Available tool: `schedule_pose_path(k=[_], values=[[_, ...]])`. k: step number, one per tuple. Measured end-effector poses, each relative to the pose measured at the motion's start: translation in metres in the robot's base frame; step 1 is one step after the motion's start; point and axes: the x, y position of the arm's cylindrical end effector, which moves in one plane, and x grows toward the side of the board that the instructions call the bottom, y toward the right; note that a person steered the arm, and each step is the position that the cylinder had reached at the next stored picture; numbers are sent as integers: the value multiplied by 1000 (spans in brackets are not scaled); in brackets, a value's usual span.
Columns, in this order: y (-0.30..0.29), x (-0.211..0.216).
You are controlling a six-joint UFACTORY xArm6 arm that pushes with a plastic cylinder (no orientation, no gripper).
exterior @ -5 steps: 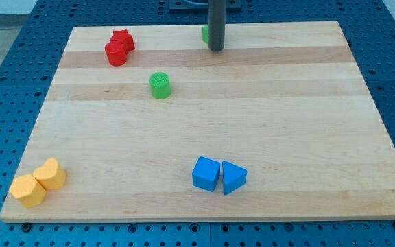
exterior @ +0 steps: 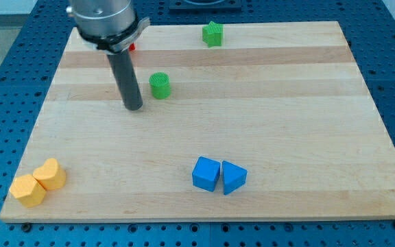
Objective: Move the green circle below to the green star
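The green circle point(exterior: 160, 86) sits on the wooden board point(exterior: 286, 116) in its upper left-middle part. The green star point(exterior: 212, 33) lies near the board's top edge, to the right and above the circle. My tip point(exterior: 134, 108) rests on the board just to the left of the green circle and a little lower, a small gap apart from it. The arm's body covers the upper left of the board.
A bit of a red block point(exterior: 131, 47) shows behind the rod near the top left. Two yellow blocks point(exterior: 38, 182) sit at the bottom left corner. A blue cube point(exterior: 206, 173) and a blue triangle point(exterior: 233, 178) lie together at the bottom middle.
My tip has moved from beside the green star at the top down and left to just left of the green circle. The star is now uncovered; the red blocks are now mostly hidden.
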Motion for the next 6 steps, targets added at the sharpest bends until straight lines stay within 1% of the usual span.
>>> schedule_pose_path(k=[1, 2, 3, 4, 5, 6], values=[[35, -25], [75, -35], [81, -63], [81, -79], [42, -63], [42, -81]])
